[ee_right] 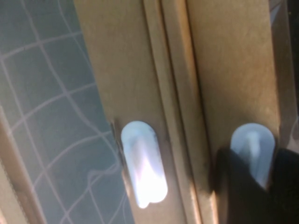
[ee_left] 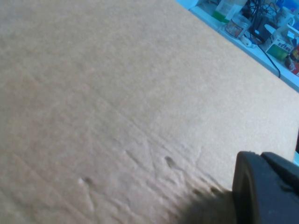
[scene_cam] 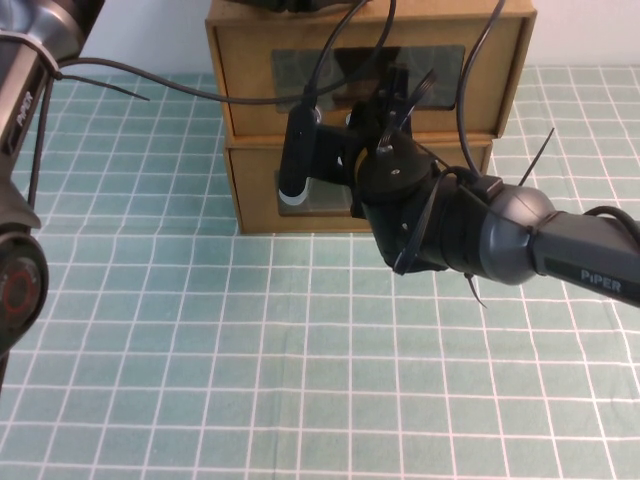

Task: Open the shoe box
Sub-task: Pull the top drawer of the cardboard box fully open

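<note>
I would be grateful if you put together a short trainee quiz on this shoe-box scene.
1. True or false: the two shoe boxes lie side by side on the green mat.
2. Multiple choice: the right gripper, at the boxes' front, is closed around A) a white pull tab, B) a cable, C) nothing.
3. Fill in: the left gripper is close to a plain ___ surface.

Key: 1 false, they are stacked; 2 A; 3 cardboard.
</note>
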Robot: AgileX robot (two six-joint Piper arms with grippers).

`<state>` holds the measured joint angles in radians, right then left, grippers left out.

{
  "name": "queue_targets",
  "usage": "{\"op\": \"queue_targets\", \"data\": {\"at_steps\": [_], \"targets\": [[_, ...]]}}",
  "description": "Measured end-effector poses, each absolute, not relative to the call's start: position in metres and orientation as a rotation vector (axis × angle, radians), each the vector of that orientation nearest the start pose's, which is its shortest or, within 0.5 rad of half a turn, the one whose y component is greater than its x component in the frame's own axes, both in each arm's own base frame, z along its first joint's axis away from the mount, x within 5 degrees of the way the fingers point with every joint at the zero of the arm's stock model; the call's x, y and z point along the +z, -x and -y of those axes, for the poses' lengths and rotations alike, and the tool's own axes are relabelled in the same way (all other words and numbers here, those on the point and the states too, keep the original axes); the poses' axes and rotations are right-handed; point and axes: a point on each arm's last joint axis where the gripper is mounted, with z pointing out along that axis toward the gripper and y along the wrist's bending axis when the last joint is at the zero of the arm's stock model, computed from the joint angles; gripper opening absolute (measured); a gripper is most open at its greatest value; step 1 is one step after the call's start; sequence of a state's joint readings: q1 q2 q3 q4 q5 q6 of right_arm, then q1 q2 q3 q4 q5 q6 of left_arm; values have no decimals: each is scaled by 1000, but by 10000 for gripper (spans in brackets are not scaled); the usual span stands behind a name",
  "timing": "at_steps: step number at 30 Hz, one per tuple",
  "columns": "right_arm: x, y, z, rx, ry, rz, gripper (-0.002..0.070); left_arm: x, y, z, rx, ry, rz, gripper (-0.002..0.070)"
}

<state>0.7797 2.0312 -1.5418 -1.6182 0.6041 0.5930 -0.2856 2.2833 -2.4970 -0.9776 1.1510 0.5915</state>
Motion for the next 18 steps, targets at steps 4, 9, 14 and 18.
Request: {"op": "queue_targets", "data": {"at_steps": [4,9,14,18], "targets": [[252,-367,-295,-766,1253,-1492,127,372,-457,206,-1063,-840,-1948,-5],[250,-361,-295,-796,1247,-1500,124,367,-459,207,-1071,-833,-1961,-5],[250,-355,-299,-807,1247,-1498,112,365,-460,206,-1054,-827,-1979,-6],[250,-352,-301,-805,1241,-1508,112,364,-461,206,-1038,-810,-2008,-6]]}}
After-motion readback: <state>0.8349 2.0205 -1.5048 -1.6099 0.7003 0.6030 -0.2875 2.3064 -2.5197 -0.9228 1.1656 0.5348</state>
